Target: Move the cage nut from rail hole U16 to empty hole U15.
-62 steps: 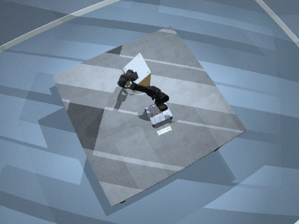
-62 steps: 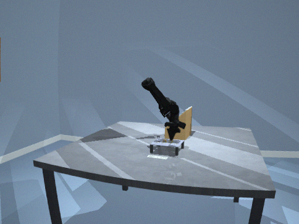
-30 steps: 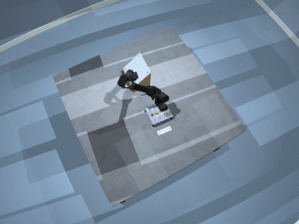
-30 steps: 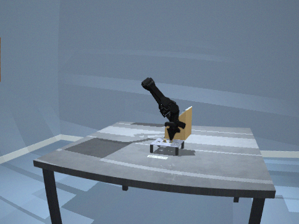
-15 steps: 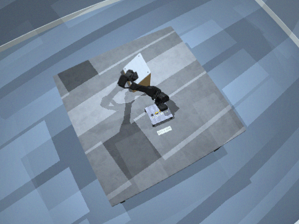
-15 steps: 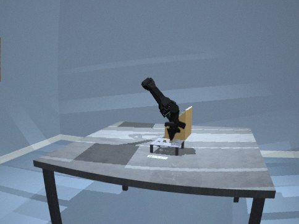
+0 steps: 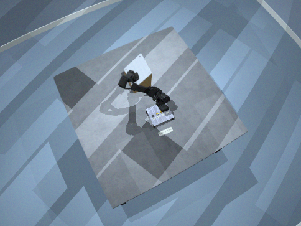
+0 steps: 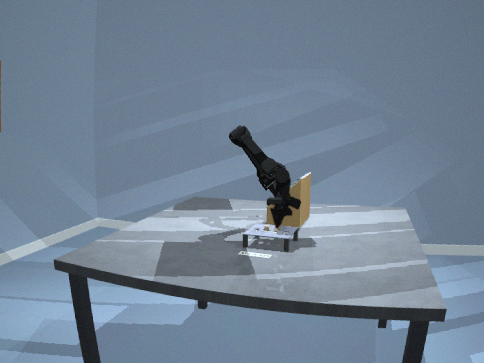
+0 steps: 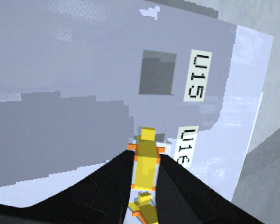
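The pale rail plate point(image 7: 163, 121) point(image 8: 286, 234) point(image 9: 50, 65) stands on short black legs. The square hole U15 point(image 9: 158, 73) is empty in the wrist view. My gripper point(image 8: 278, 226) point(image 9: 145, 161) points down at the plate and is shut on a yellow cage nut point(image 9: 146, 172) with orange spring wings. The nut is beside the U16 label point(image 9: 186, 146); a dark sliver of the hole shows at its far end. Whether it is seated or slightly raised is unclear. Another yellow nut point(image 7: 158, 113) point(image 8: 266, 228) point(image 9: 145, 212) lies behind the held one, partly cut off in the wrist view.
A box-like stand with a white face point(image 7: 140, 66) and tan sides point(image 8: 305, 202) is behind the plate, near the arm. A white printed strip point(image 7: 165, 131) point(image 8: 255, 254) lies on the grey table point(image 7: 199, 118) point(image 8: 345, 275) in front of the plate.
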Robot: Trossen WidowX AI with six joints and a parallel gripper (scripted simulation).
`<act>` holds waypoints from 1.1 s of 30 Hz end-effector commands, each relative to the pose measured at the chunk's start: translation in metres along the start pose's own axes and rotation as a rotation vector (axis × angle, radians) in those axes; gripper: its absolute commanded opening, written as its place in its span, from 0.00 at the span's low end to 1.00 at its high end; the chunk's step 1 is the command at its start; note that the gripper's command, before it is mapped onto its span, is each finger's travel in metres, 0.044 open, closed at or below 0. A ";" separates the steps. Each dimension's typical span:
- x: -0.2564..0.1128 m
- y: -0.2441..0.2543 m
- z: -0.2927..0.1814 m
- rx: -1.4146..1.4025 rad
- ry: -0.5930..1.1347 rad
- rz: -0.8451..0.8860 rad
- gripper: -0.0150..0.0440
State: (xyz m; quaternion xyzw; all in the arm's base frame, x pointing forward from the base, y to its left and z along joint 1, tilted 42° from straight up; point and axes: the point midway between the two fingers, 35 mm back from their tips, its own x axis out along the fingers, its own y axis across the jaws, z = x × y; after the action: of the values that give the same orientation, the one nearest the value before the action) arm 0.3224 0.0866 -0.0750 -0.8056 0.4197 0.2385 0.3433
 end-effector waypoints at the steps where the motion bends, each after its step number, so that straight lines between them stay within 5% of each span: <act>1: 0.000 0.000 -0.001 -0.003 0.005 -0.007 0.30; 33: -0.001 0.001 -0.001 -0.003 0.005 -0.047 0.30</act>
State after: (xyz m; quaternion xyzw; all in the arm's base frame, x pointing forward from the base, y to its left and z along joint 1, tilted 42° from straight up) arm 0.3212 0.0860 -0.0749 -0.8142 0.4030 0.2315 0.3479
